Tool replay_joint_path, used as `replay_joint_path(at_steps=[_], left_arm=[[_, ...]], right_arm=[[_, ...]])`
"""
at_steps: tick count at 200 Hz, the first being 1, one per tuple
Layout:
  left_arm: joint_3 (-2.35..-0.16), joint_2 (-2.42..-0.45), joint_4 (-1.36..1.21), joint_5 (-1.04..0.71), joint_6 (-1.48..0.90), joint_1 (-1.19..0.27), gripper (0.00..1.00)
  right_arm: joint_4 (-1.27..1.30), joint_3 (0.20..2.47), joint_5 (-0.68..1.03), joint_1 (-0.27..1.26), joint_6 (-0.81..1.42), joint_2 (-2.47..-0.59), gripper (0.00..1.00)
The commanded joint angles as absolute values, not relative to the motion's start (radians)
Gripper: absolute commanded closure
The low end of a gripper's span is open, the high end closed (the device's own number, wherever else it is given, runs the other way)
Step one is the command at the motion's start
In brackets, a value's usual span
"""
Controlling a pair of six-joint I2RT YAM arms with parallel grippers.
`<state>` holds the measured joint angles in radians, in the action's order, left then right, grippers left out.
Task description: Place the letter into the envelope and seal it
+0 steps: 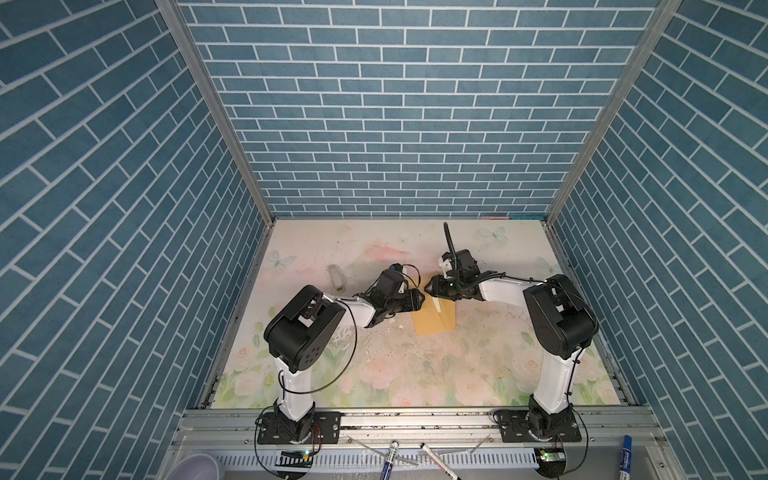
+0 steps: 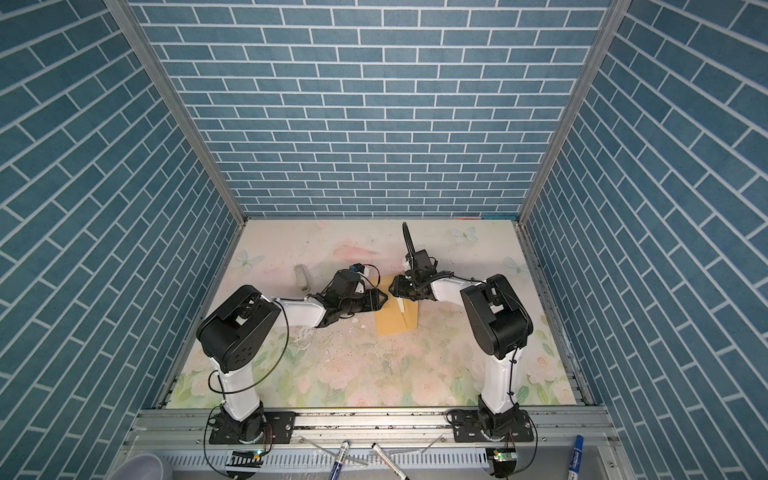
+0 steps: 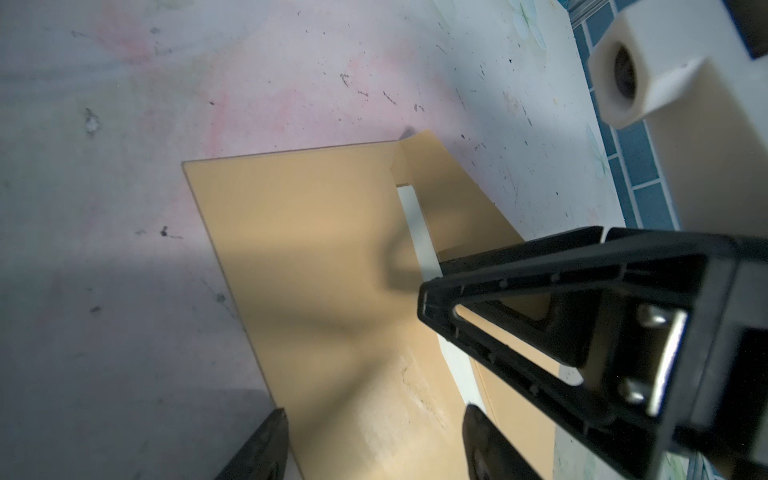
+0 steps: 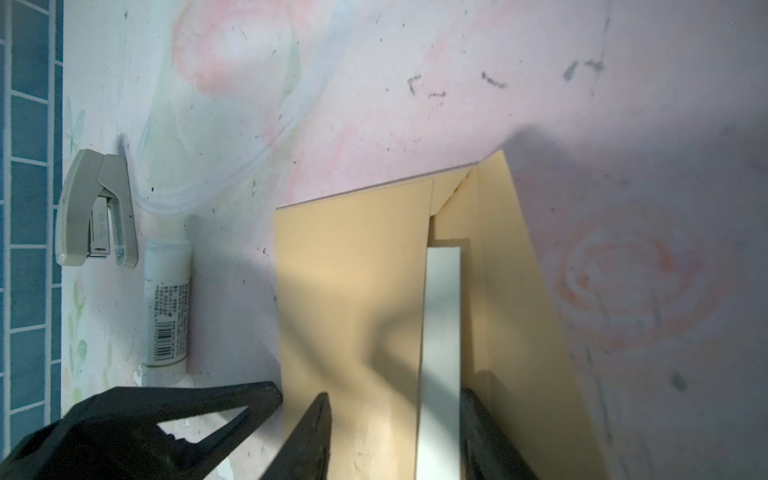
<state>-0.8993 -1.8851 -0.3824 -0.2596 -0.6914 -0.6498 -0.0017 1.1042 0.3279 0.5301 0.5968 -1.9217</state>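
Two grippers meet tip to tip over the envelope (image 4: 353, 291). Right gripper (image 4: 397, 395): jaws apart, one either side of the letter (image 4: 442, 324). The letter is a pale strip poking from the envelope's mouth beside the open flap (image 4: 511, 270), with a gap showing at one finger. Left gripper (image 3: 376, 411): fingers spread above the envelope's plain face. Envelope lies flat mid-table (image 1: 374, 365), far edge free. Glue stick (image 4: 166, 307) and stapler (image 4: 95, 208) lie near on the left arm's side. Wide tabletop is open toward the arm bases.

we see both arms angled in twd the middle, left arm (image 1: 357, 309) stretched low, right arm (image 1: 498, 289) same, left gripper (image 1: 421, 299) & right gripper (image 1: 428, 286) nearly tip to tip, both w/ jaws apart
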Motion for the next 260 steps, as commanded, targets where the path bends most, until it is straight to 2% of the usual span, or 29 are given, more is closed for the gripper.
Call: replay_joint_path(at_steps=[1, 83, 137, 209, 260], left_arm=[[-0.91, -1.925, -0.338, -0.275, -0.679, -0.648, 0.33], [-0.912, -1.923, -0.336, -0.275, -0.679, -0.648, 0.33], [-0.901, -1.876, -0.32, -0.256, -0.669, -0.647, 0.32], [-0.917, -1.615, -0.116, -0.128, -0.538, -0.647, 0.24], [-0.909, -1.417, 0.044, 0.035, -0.406, -0.646, 0.16]], right_arm=[[-0.029, 1.135, 0.36, 0.551, 0.617, -1.962, 0.51], [-0.038, 1.142, 0.358, 0.557, 0.617, -1.959, 0.51], [-0.081, 1.149, 0.311, 0.551, 0.585, -1.843, 0.49], [-0.229, 1.14, 0.158, 0.516, 0.447, -1.538, 0.39], [-0.308, 1.127, 0.143, 0.471, 0.393, -1.494, 0.34]])
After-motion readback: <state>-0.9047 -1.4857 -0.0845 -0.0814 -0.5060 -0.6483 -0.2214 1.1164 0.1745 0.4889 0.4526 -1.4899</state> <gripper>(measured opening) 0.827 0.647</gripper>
